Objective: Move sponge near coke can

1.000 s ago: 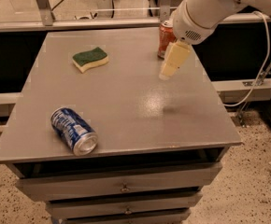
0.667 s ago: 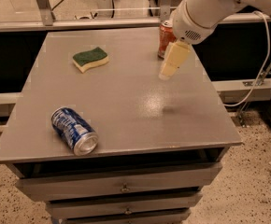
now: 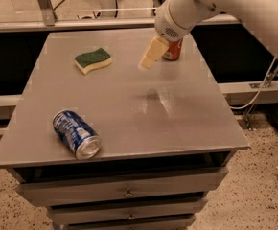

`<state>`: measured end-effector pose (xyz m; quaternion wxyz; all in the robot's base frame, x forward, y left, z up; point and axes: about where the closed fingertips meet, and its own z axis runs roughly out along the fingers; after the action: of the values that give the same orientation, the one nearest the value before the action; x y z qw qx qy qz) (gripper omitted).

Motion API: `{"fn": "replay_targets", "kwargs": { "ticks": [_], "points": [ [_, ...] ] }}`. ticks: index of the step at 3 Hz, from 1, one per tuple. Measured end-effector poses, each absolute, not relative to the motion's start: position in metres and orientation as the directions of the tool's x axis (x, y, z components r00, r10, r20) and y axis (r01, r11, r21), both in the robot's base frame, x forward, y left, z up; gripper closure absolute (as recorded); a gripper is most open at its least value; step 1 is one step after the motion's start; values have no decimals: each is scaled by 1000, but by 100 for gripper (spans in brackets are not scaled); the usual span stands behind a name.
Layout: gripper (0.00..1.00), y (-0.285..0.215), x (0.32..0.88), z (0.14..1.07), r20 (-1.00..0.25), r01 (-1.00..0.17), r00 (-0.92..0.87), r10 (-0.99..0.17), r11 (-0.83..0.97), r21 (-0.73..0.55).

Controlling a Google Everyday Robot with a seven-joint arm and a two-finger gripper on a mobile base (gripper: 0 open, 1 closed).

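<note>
Foam sponge (image 3: 93, 60), small and wavy-edged, dark green over pale yellow, lay flat at the far left of the grey metal tabletop (image 3: 129, 104), well apart from the red-orange coke can (image 3: 173, 51) standing upright at the far right. The cream-coloured gripper (image 3: 145, 64) hung above the table between them, just beside the can; whether it was open or closed could not be told. A blue and silver can (image 3: 76, 134) lay on its side near the front left edge

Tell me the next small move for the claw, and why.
Probably shift the claw left in the view, toward the sponge, and stop above it. The claw hovers over the table beside the coke can, holding nothing, while the sponge lies flat and untouched well to the can's left. It has to be picked up before it can go anywhere.
</note>
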<state>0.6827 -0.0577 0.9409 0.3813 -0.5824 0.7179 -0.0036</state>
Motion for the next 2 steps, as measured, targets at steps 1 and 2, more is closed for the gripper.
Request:
{"fn": "replay_targets", "kwargs": {
  "ticks": [1,2],
  "points": [
    [0,-18,727,928,-632,-844,-12,-775,346,-409],
    [0,27,757,914,-699,-871,-3,-715,345,-350]
  ]
}}
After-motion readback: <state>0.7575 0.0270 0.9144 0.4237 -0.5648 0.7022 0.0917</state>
